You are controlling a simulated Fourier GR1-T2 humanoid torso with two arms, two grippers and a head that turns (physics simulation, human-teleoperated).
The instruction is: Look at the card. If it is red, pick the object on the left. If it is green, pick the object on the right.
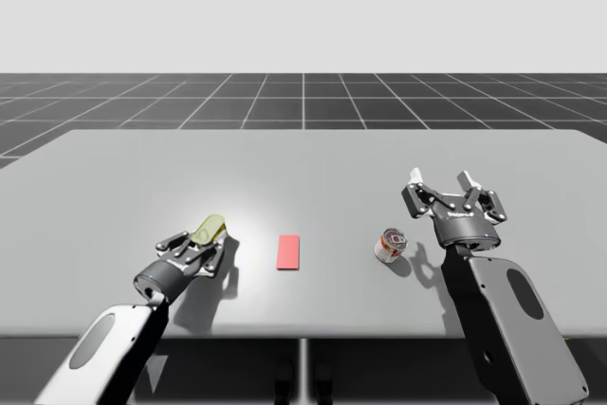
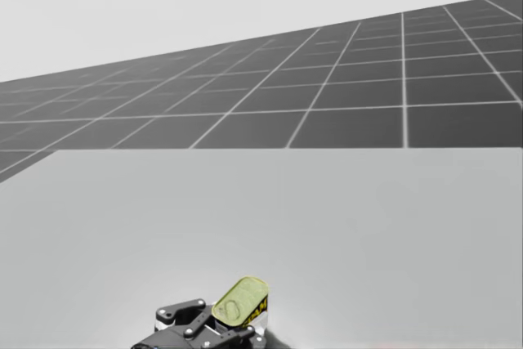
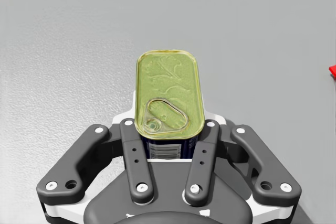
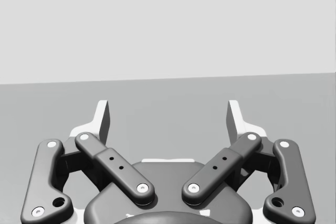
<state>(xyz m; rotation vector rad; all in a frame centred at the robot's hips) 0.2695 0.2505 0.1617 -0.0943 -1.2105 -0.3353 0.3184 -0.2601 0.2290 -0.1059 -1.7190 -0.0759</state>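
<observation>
Grey table (image 1: 303, 163), red card (image 1: 288, 252), white-and-red round can (image 1: 390, 245) right of it

**Tally by kind**

One counter (image 1: 114, 187). One red card (image 1: 288, 251). Two cans: one rectangular yellow-lidded can (image 1: 210, 229) and one round white-and-red can (image 1: 390, 245). Two tools: my left tool (image 1: 207, 242) and my right tool (image 1: 441, 183).

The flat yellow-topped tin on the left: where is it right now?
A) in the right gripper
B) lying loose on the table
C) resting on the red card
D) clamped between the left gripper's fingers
D: in the left wrist view the tin is pinched from both sides by the fingers of the left gripper.
</observation>
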